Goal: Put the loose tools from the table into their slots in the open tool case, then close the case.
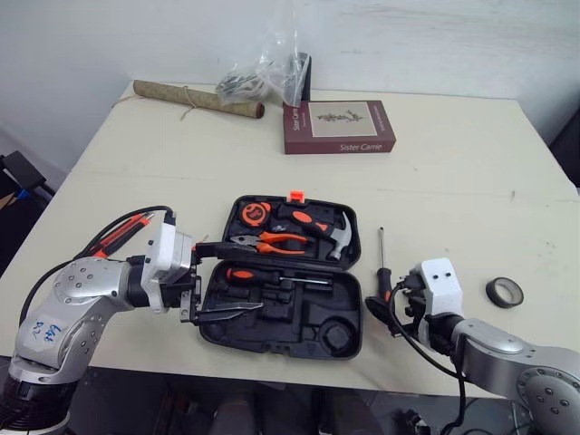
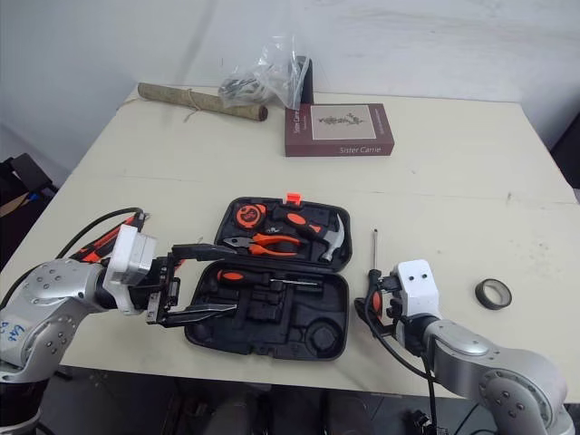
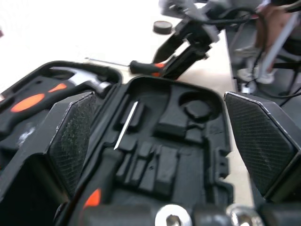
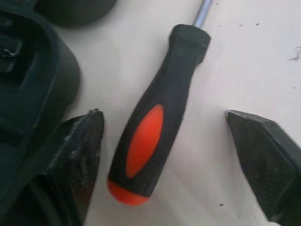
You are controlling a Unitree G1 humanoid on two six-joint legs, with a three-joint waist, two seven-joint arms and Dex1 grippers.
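Head view: tool case (image 1: 281, 272) lies open mid-table (image 1: 453, 181), its lid half holding hammer (image 1: 337, 237) and pliers (image 1: 272, 242). Screwdriver (image 1: 381, 258) is loose just beside the case's right edge, handle end partly hidden by right gripper (image 1: 385, 304). Left gripper (image 1: 222, 281) is open, fingers straddling the case's left rim.
Left wrist view: moulded slots, blurred up close; case cut off at frame edges.
Right wrist view: fingers spread either side of the black handle with orange inlay, not touching; shaft runs out of frame.
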